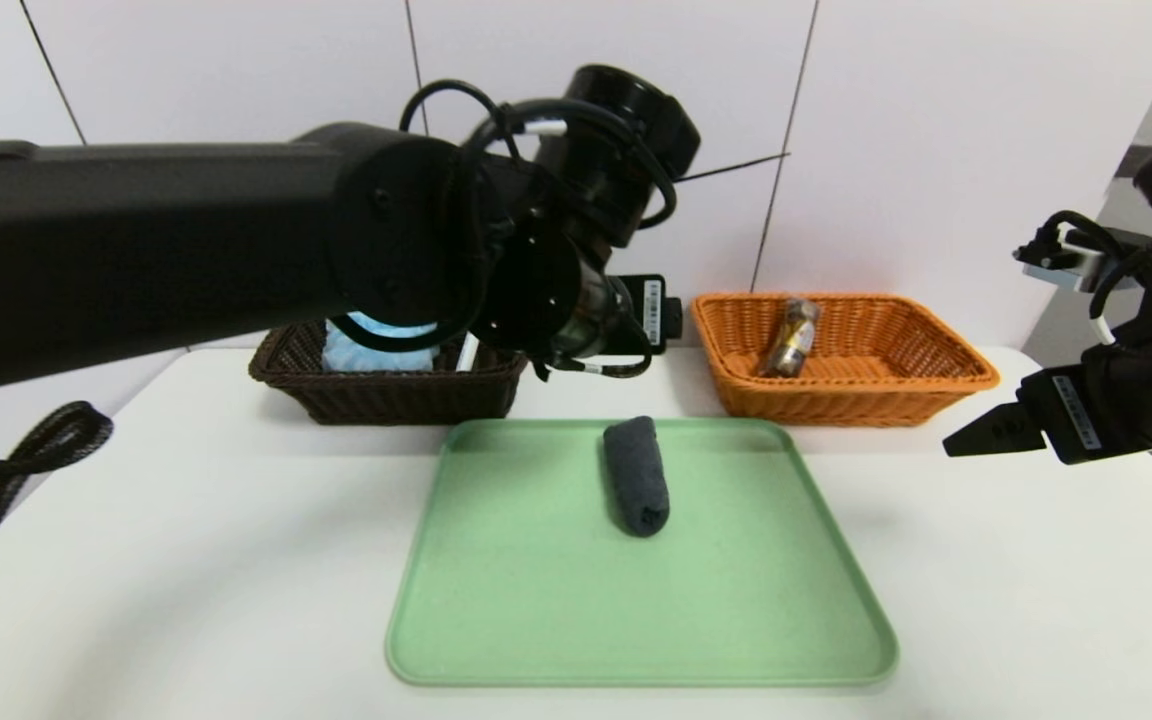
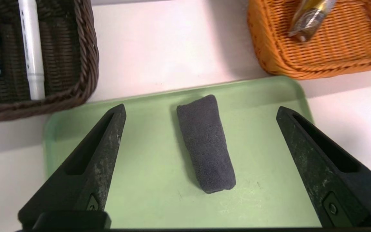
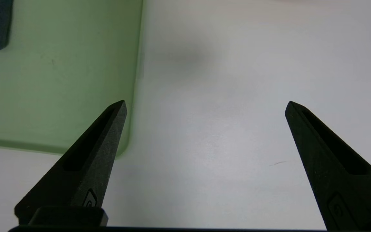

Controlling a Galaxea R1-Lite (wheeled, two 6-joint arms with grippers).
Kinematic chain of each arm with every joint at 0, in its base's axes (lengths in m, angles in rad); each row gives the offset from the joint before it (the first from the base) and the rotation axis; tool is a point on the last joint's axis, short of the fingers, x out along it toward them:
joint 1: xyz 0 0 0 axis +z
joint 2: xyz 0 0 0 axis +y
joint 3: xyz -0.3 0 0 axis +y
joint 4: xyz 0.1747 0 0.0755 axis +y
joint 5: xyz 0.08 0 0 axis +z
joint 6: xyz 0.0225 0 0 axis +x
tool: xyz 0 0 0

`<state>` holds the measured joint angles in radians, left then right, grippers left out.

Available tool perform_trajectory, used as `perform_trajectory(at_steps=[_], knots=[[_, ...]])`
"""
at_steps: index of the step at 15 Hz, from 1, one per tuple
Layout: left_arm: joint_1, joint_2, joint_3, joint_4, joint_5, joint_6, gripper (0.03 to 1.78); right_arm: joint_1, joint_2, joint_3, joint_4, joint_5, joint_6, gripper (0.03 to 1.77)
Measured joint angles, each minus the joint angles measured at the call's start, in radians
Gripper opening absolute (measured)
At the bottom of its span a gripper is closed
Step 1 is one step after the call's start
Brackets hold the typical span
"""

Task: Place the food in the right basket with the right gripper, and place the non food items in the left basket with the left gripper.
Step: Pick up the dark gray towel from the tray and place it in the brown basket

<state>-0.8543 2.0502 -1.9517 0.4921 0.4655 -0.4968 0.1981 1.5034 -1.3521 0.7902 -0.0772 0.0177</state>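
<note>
Now a dark, fuzzy rolled cloth (image 2: 206,145) lies on the smooth green tray (image 2: 269,180). Left gripper (image 2: 200,111) hovers above it, fingers spread wide, empty. Right gripper (image 3: 204,104), equally wide open, hangs over the white surface (image 3: 224,96) beside the tray.

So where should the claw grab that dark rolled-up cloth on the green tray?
Probably around the middle of the rolled cloth, coming down from above with one finger on each long side. It lies flat and alone on the tray, narrow across and long front to back, so the open left claw, now hanging above it, should fit across it easily.
</note>
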Motion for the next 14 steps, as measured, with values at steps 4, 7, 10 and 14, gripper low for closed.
perform_trajectory(at_steps=[4,7,10,14], knots=[[-0.031,0.089,0.000,0.037,0.039,-0.044,1.67,0.000,0.000,0.003,0.000,-0.002,0.001,1.70],[-0.034,0.138,-0.001,0.075,0.020,-0.074,1.68,-0.001,0.004,0.004,0.000,-0.003,0.000,1.70],[-0.034,0.173,-0.003,0.099,-0.032,-0.101,1.69,-0.002,0.005,0.009,-0.001,-0.004,-0.001,1.70],[-0.034,0.206,-0.007,0.085,-0.039,-0.109,1.69,-0.002,0.008,0.011,0.000,-0.005,-0.002,1.70]])
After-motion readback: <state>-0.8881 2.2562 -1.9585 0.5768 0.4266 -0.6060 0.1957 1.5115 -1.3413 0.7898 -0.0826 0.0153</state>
